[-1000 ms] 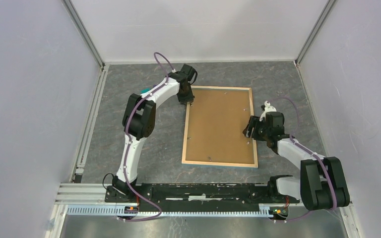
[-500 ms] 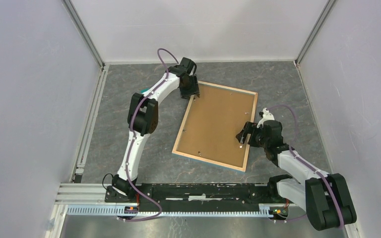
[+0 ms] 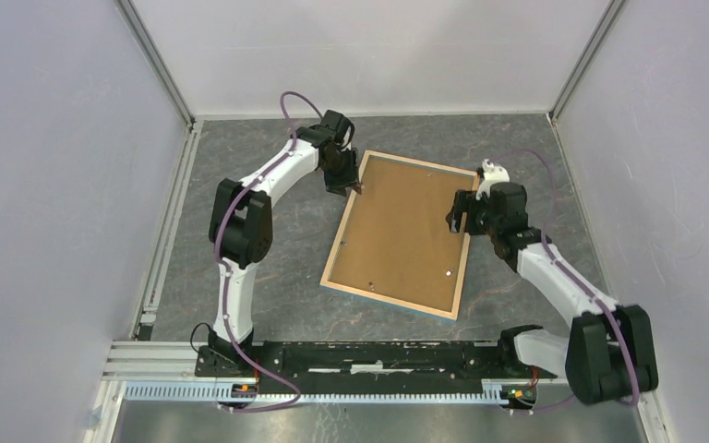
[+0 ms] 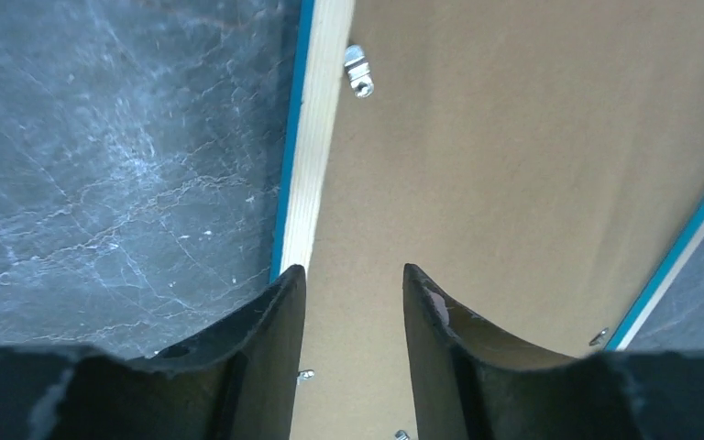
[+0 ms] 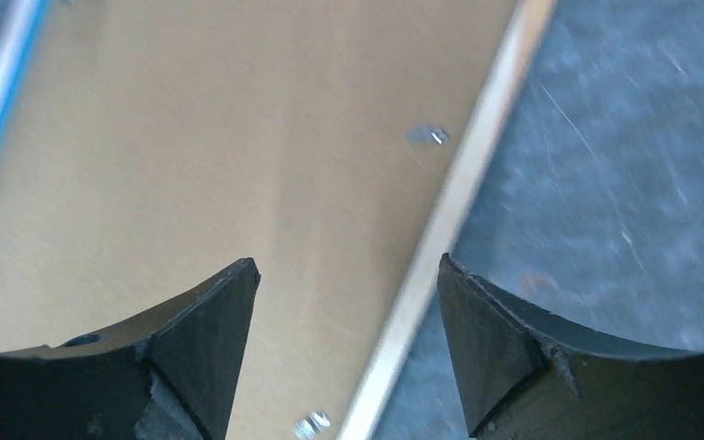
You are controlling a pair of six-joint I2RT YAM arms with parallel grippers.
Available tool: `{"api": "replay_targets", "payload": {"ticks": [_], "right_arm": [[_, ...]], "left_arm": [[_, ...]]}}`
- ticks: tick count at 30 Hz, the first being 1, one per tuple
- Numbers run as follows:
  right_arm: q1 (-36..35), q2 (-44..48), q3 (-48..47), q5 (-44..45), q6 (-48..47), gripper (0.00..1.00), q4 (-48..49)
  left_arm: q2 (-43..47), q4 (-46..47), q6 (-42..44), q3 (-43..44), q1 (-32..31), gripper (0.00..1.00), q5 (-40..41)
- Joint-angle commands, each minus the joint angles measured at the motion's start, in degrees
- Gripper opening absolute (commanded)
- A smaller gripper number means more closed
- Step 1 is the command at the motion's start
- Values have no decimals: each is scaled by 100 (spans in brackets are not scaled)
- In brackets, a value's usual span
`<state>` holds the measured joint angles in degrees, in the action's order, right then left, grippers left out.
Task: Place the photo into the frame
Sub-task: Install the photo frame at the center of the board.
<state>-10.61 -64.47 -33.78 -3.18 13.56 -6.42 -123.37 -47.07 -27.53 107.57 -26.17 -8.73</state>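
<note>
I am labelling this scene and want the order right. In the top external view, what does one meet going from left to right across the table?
In order: metal rail by the left wall → left arm's elbow → left claw → the frame, lying back up → right claw.

From above the near edge, the top camera looks down over the whole table. Both wrist cameras look down close on the frame, one at its left edge, one at its right.

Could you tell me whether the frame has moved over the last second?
Yes. The frame has turned clockwise in the top view; its near edge is no longer parallel to the base rail.
</note>
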Motion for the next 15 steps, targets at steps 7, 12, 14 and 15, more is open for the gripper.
{"api": "replay_targets", "payload": {"ticks": [7,12,14,15], "right_arm": [[-966,-2606,-1523,-1433,1447,60,2552],[-1269,-3780,-2097,-1597,2115,40,3883],[-1375,-4207,-2311,-1516,2169,36,4207],[-1425,-4393,-2462,-1480,2181,35,4266]], "left_arm": [[-205,491,-113,-672,154,44,-358],[-289,623,-193,-934,165,36,-443],[-330,732,-298,-1071,163,30,-654],[-364,743,-333,-1101,159,28,-720]]}}
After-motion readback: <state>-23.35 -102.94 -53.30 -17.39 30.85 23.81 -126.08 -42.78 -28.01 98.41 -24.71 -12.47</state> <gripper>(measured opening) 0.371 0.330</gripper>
